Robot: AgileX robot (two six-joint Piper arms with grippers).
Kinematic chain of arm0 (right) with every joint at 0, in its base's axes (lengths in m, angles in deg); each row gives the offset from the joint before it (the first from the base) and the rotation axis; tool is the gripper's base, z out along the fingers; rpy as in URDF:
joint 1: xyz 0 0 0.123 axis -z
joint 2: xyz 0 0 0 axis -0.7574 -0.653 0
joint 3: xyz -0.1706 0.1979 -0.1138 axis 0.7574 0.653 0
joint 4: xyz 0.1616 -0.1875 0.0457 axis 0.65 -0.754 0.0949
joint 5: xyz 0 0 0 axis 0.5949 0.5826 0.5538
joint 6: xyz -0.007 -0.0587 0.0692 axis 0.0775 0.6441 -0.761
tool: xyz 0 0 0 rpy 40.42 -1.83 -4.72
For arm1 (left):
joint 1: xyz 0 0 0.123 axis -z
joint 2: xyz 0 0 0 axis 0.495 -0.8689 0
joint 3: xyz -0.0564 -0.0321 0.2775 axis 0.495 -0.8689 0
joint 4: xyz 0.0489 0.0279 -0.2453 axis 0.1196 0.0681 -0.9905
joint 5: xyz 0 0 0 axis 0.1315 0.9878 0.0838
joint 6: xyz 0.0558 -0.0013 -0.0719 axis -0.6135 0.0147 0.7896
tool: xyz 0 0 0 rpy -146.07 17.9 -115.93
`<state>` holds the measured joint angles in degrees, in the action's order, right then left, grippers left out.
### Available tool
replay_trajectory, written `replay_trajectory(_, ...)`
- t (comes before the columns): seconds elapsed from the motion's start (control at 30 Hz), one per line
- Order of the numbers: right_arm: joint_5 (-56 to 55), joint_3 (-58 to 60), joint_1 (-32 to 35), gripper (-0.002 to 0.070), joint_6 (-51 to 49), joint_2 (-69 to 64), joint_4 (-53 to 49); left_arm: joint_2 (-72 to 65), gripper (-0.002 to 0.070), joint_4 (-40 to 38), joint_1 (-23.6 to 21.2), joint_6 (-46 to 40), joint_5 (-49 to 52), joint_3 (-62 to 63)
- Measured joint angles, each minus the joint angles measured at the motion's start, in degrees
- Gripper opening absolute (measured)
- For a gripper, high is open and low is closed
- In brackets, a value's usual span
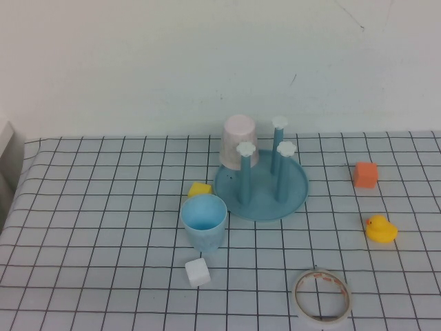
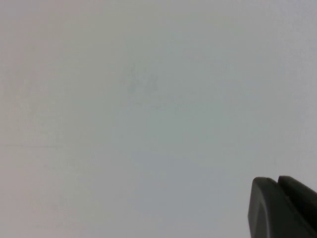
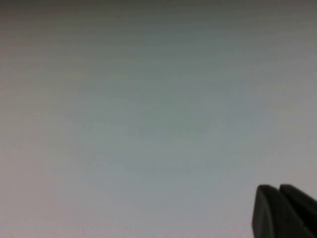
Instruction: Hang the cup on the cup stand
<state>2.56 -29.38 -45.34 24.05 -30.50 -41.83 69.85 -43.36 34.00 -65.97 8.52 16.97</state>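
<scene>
The light blue cup (image 1: 204, 221) stands upright, mouth up, on the checked cloth just left of and in front of the cup stand (image 1: 298, 189). The stand is a teal round dish with three upright blue pegs (image 1: 245, 174) capped by white flowers. A pale pink cup (image 1: 239, 141) hangs upside down at the stand's back left. Neither arm appears in the high view. My left gripper (image 2: 277, 181) shows only its dark fingertips, pressed together and empty, against a blank pale surface. My right gripper (image 3: 278, 188) looks the same, shut on nothing.
A yellow block (image 1: 200, 189) lies behind the blue cup and a white cube (image 1: 197, 272) in front of it. An orange cube (image 1: 366, 174) and a yellow rubber duck (image 1: 380, 229) sit to the right. A tape roll (image 1: 322, 296) lies near the front edge.
</scene>
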Motion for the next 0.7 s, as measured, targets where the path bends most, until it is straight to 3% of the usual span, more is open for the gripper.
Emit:
replay_trajectory(0.17, 16.73, -1.98, 0.0, -0.0001, -3.78, 0.0, -3.17, 0.0, -0.0001, -0.29, 0.0, 1.02, 0.81, 0.86)
replay_trajectory(0.33, 29.47, -7.02, 0.0, -0.0001, -12.04, 0.0, -18.91, 0.0, -0.0001, -0.29, 0.0, -5.17, 10.5, 8.83)
replay_trajectory(0.4, 31.08, -8.26, 0.0, -0.0001, -20.98, -1.0, -29.45, -2.06, -0.0001, -0.29, 0.0, -9.34, 15.0, 14.21)
replay_trajectory(0.7, 30.26, -8.54, 0.0, -0.0001, -49.47, -15.69, -53.0, -16.54, -0.0001, -0.44, 0.0, -14.36, 31.2, 24.23)
